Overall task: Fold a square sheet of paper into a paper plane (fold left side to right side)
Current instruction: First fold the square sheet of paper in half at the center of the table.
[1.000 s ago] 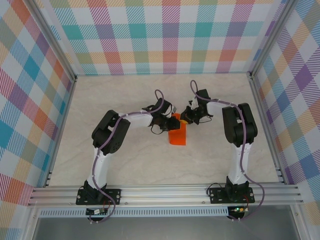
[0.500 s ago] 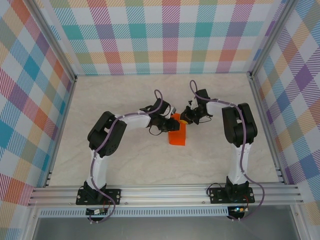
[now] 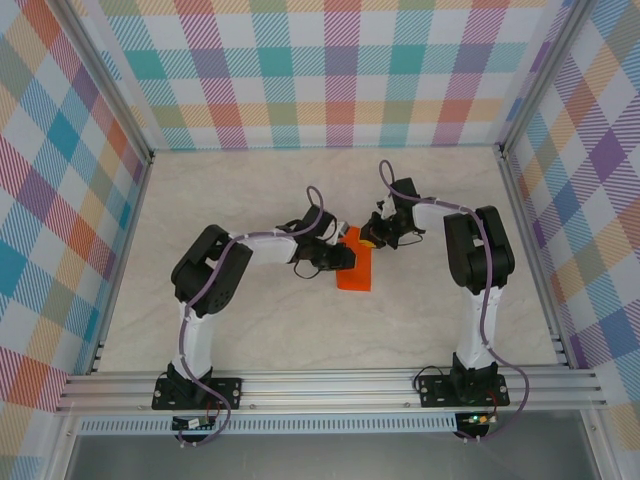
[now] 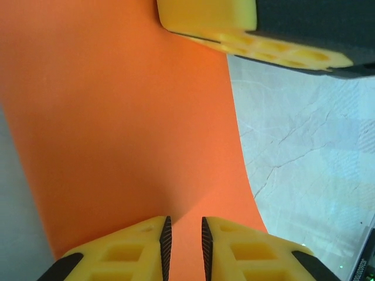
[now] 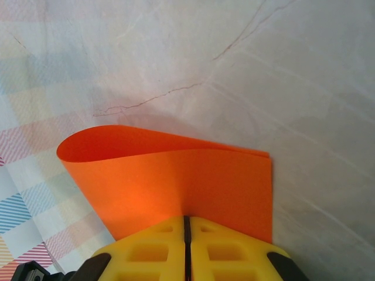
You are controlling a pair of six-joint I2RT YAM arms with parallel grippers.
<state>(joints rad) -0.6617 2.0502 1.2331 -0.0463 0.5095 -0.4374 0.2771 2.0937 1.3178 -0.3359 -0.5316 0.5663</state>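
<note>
Orange sheet of paper (image 3: 356, 276) lies near the middle of the bench (image 3: 250, 330), well apart from all its edges. From above it looks like a narrow rectangle, doubled over. The left tool (image 3: 343, 258) is at its left long side and the right tool (image 3: 371, 238) is at its far right corner.

The overhead view does not let one read the fingers, but the wrist views do. In the right wrist view the yellow fingers (image 5: 152, 252) are pressed together, clenched on the edge of the sheet. Two layers are seen there, and the upper one bulges in a soft loop on the left, not pressed flat.

In the left wrist view the left tool's fingertips (image 4: 140, 240) stand slightly apart, released, with orange showing in the narrow gap. They are over the sheet, and whether they touch it I cannot tell. At the top of that view a yellow finger of the right tool is at the sheet's edge, with the marbled bench to the right.
</note>
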